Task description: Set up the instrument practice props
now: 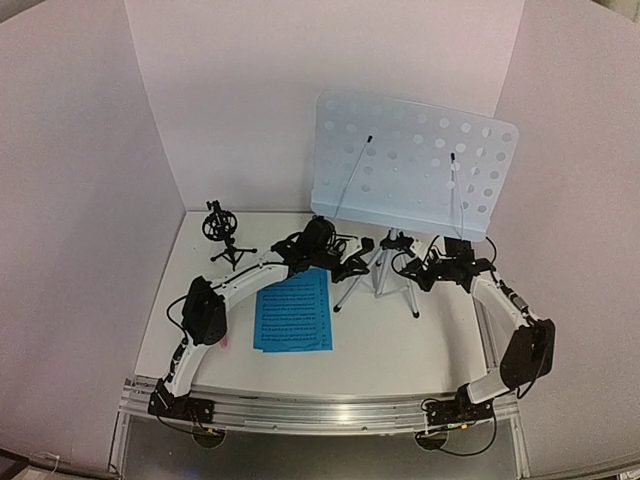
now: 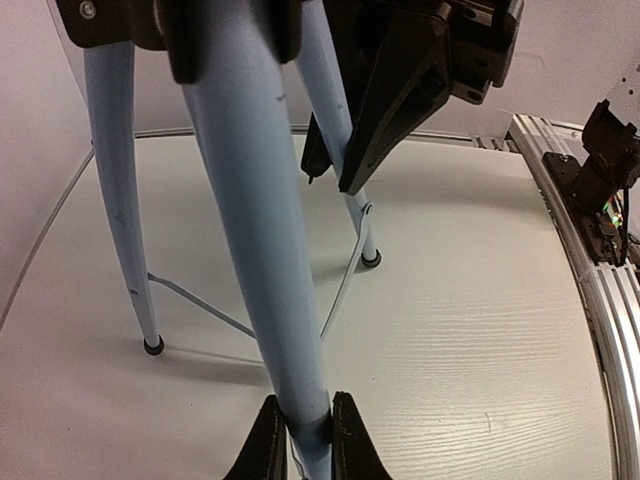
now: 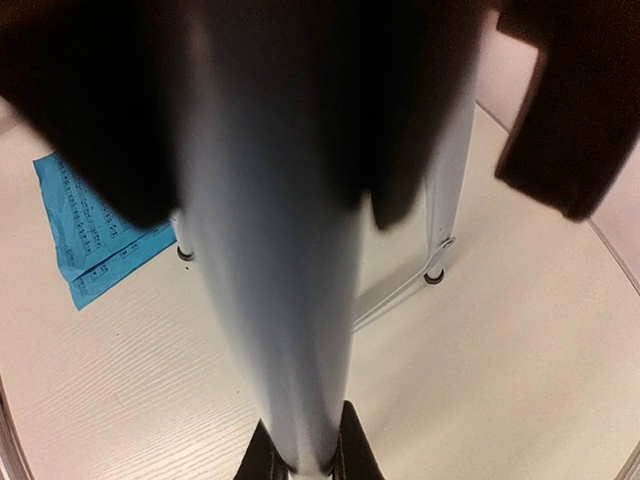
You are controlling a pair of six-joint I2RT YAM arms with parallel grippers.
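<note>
The pale blue perforated music stand (image 1: 415,165) stands upright on its silver tripod (image 1: 385,275) mid-way back on the white table (image 1: 400,340). The left gripper (image 2: 300,440) is clamped narrowly on one tripod leg, and the right gripper (image 3: 305,455) on another. Two blue sheet-music pages (image 1: 293,310) lie flat just left of the tripod, partly under the left arm. A small black tripod mic holder (image 1: 225,235) stands at the back left, well apart.

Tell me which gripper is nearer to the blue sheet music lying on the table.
Left. The left gripper clamps one leg of the tripod just past the far right corner of the sheet music. The right gripper clamps another leg farther right, across the tripod's centre.
</note>
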